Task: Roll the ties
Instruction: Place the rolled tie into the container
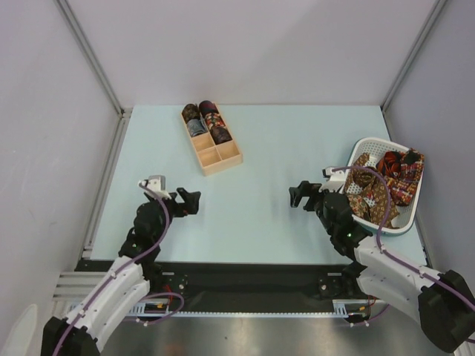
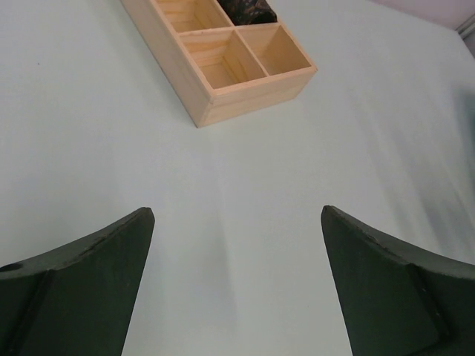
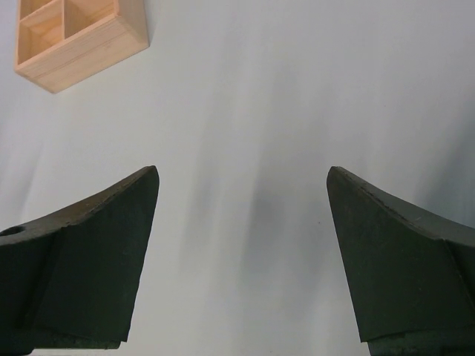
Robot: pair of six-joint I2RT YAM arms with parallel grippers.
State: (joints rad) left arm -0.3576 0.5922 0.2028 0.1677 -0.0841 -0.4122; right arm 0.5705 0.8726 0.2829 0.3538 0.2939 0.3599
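Dark fingers [image 2: 82, 282] of the left gripper [image 2: 237, 215] fill the bottom of its wrist view, spread wide w/ nothing btw them, only the pale table [image 2: 237, 148] underneath. Same on the other side: right gripper [image 3: 243, 174] has its jaws wide apart, holding nothing, pointed out over the table.

Top view: left gripper sits left of centre, right gripper right of centre, ea. off the cloth and apart from the other.

Rolled ties [image 1: 206, 120] sit packed in the far compartments of a wooden box [image 1: 223, 165], which lies toward the far side of the table, angled, well ahead of the left gripper. Loose ties [image 1: 382, 185], red, gold and maroon patterns, lie heaped in a white basket [image 1: 380, 141] at the right edge. Right gripper is near the basket's left side, not touching it or the ties.
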